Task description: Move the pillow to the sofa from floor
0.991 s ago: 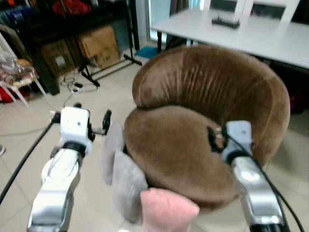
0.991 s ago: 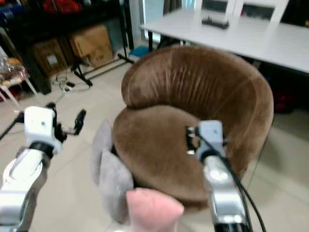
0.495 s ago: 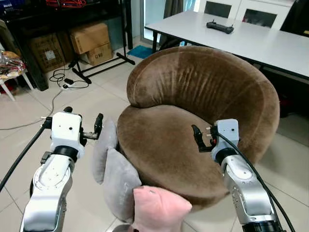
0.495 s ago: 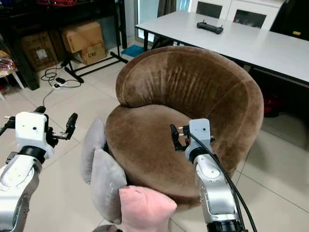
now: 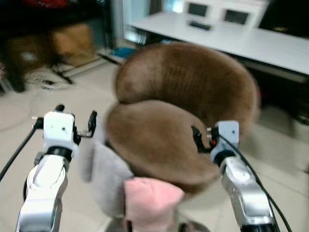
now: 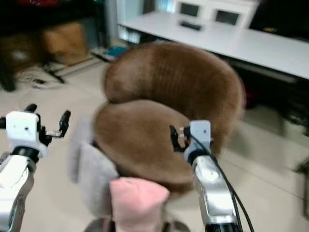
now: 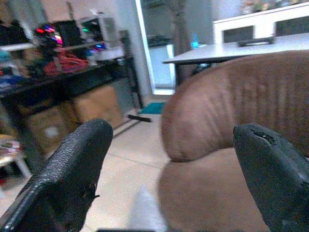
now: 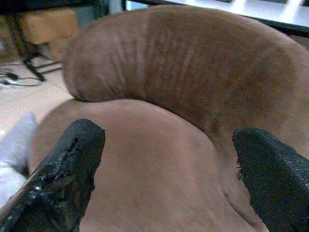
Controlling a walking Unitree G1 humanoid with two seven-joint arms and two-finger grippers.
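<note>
From my head cameras, blurred as they are, I am facing a round brown velvet sofa chair (image 5: pixel 178 111), and the pillows are leaning against its front on the tiled floor (image 5: pixel 19 116): two grey pillows (image 5: pixel 104 176) on my left side and a pink pillow (image 5: pixel 147 200) nearest me. I am holding my left gripper (image 5: pixel 75 130) above and just beside the grey pillows, and my right gripper (image 5: pixel 199 140) over the front of the seat cushion; neither is touching a pillow. Through my left wrist camera, my two black fingers (image 7: pixel 72 169) are standing wide apart and gripping nothing, with the sofa's curved backrest (image 7: pixel 241 101) ahead. Through my right wrist camera, my fingers (image 8: pixel 63 169) are likewise spread and empty over the seat (image 8: pixel 145 179), a grey pillow edge (image 8: pixel 12 145) at the side. To do this well, I judge I should bend lower, bring both grippers down either side of one pillow, and squeeze its soft bulk firmly before lifting it onto the seat.
</note>
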